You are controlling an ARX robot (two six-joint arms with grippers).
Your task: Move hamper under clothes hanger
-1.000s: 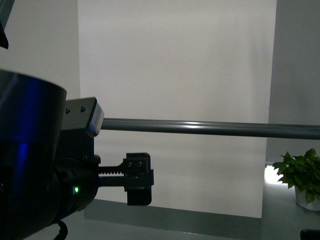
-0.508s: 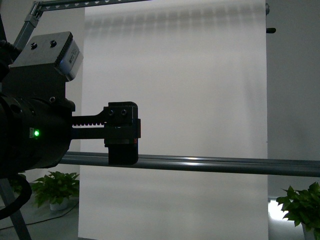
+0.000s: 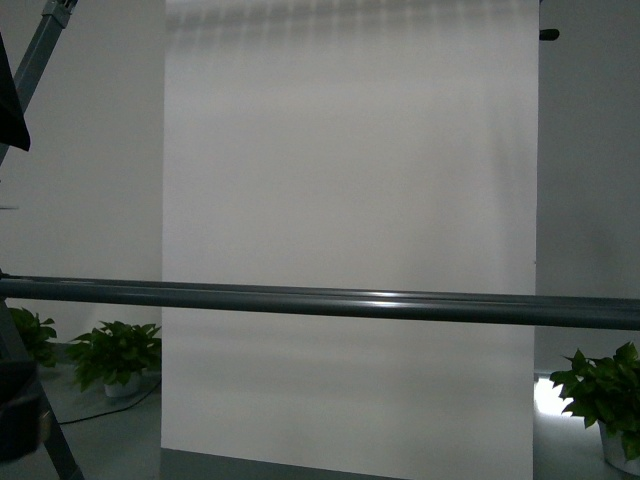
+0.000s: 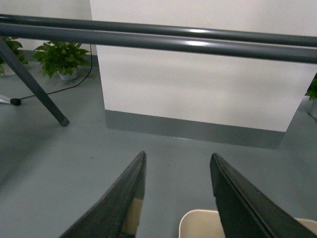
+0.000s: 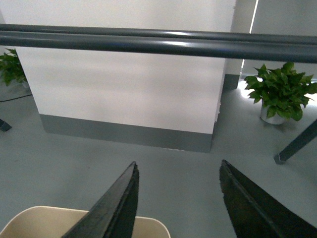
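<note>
In the front view a potted plant (image 3: 112, 352) stands on the grey floor (image 3: 110, 440) at the left, behind a slanted leg (image 3: 30, 60) of the clothes hanger (image 3: 330, 301), whose long bar runs level across the white backdrop (image 3: 350, 200). Another plant (image 3: 600, 385) sits at the right edge. A dark bit of an arm shows at the lower left edge.

The left gripper (image 4: 177, 166) has its fingers (image 4: 124, 198) spread wide, empty, above the floor; the beige rim of the hamper (image 4: 198, 223) lies just beneath them, short of the hanger's two bars (image 4: 198, 42).

The right gripper (image 5: 178, 173) is likewise wide and empty, with the hamper (image 5: 44, 220) edge below its left finger and the bars (image 5: 148, 42) ahead.
</note>
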